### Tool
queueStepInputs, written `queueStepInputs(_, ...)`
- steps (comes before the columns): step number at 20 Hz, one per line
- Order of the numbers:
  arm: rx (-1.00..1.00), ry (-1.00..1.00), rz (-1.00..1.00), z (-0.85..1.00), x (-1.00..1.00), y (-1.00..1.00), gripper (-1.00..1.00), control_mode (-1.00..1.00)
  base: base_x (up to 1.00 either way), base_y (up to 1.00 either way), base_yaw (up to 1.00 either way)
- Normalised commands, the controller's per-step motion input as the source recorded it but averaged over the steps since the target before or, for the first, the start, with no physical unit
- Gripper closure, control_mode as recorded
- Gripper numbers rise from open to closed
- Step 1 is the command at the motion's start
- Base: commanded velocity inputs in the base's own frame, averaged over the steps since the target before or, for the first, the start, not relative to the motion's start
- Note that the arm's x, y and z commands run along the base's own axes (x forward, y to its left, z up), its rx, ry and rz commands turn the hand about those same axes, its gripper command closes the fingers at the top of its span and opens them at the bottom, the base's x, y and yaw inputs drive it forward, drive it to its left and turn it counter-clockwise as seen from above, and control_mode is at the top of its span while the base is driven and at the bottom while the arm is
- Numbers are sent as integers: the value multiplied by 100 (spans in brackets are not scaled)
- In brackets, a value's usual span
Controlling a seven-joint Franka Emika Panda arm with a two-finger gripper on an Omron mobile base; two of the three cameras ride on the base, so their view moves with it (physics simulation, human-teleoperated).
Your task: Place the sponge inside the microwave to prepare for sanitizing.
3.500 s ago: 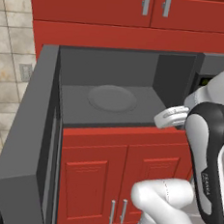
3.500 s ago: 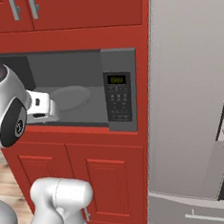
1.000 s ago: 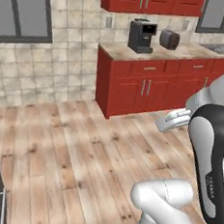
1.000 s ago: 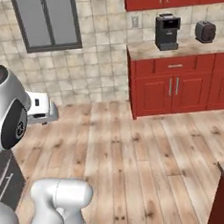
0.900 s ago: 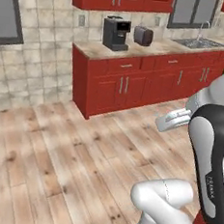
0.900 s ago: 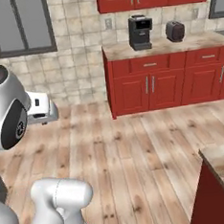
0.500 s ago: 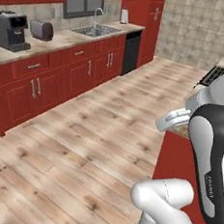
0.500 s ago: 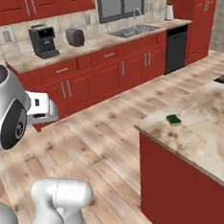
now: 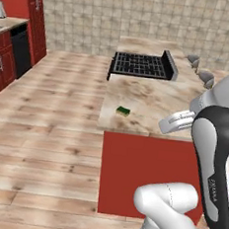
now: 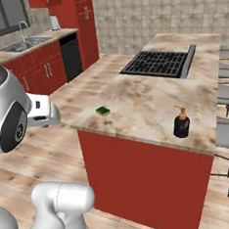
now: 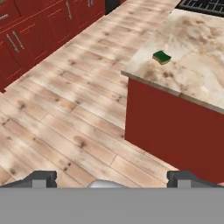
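the sponge point(image 9: 123, 110) point(image 10: 103, 110) point(image 11: 162, 57) lies flat on the marbled worktop point(image 9: 153, 98) point(image 10: 149, 101) point(image 11: 197, 65) of a red island, near its corner and well short of the black cooktop point(image 9: 141, 65) point(image 10: 158, 63). a dark soap bottle point(image 10: 181, 122) stands further along the worktop's edge. the end effector point(image 11: 111, 177) hangs over the wooden floor point(image 11: 65, 109), fingers wide apart, holding nothing.

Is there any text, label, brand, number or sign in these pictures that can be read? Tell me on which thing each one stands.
"FRANKA": uncertain; small white lettering runs along the dark cover of the robot arm in the left base view, too blurred to read surely.
Soap bottle: no label that can be read.
Sponge, stovetop, island counter: no text on them.
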Motion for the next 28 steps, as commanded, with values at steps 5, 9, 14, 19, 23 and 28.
queueStepInputs(5,0,0,0,0,0,0,-100,100,28,26,-59)
queueStepInputs(9,0,0,0,0,0,0,-100,100,30,38,-37)
queueStepInputs(14,0,0,0,0,0,0,-100,100,30,45,-24)
queueStepInputs(19,0,0,0,0,0,0,-100,100,52,50,-13)
queueStepInputs(23,0,0,0,0,0,0,-100,100,59,37,-4)
queueStepInputs(28,0,0,0,0,0,0,-100,100,57,9,0)
